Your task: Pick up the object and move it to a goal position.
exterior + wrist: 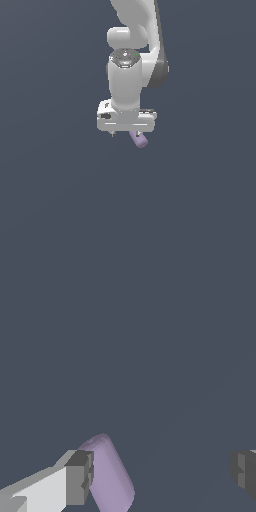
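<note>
Pre-grasp step, looks like. White two-finger gripper spread wide, one grey pad beside small matte lilac cylinder. Next: probably centre over it, then pinch.

In the exterior view the upper part of the lilac cylinder is hidden behind the white gripper body; only its lower end shows. The fingertips are too small there to see, so contact w/ the cylinder cannot be told. The arm is cut off by the top edge. In the wrist view the cylinder is cut by the bottom edge, and one finger covers its side. The other finger is cut by the picture's edge.
</note>
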Robot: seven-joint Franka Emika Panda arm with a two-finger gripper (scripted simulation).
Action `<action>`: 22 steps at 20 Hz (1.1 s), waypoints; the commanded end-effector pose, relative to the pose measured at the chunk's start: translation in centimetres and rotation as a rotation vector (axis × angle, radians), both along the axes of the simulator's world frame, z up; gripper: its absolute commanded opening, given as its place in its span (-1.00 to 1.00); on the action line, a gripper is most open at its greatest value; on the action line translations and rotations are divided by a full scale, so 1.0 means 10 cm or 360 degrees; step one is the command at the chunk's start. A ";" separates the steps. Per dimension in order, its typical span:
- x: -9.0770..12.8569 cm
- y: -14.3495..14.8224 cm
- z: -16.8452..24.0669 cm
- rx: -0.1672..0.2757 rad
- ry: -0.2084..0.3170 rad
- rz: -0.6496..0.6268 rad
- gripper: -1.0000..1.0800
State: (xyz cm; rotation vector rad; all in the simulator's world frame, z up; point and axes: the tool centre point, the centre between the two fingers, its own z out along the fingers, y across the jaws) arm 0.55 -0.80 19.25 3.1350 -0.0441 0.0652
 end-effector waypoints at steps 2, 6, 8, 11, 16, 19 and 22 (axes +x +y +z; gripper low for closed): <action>0.00 0.00 0.00 0.0000 0.0000 0.0000 0.92; -0.01 -0.08 -0.02 0.0002 0.0010 -0.0015 0.92; -0.01 -0.15 -0.03 0.0003 0.0018 -0.0030 0.92; -0.02 -0.22 -0.04 0.0005 0.0027 -0.0046 0.92; -0.02 -0.22 -0.05 0.0005 0.0027 -0.0043 0.92; -0.05 -0.18 -0.09 0.0003 0.0029 -0.0013 0.92; -0.11 -0.12 -0.17 0.0001 0.0032 0.0043 0.92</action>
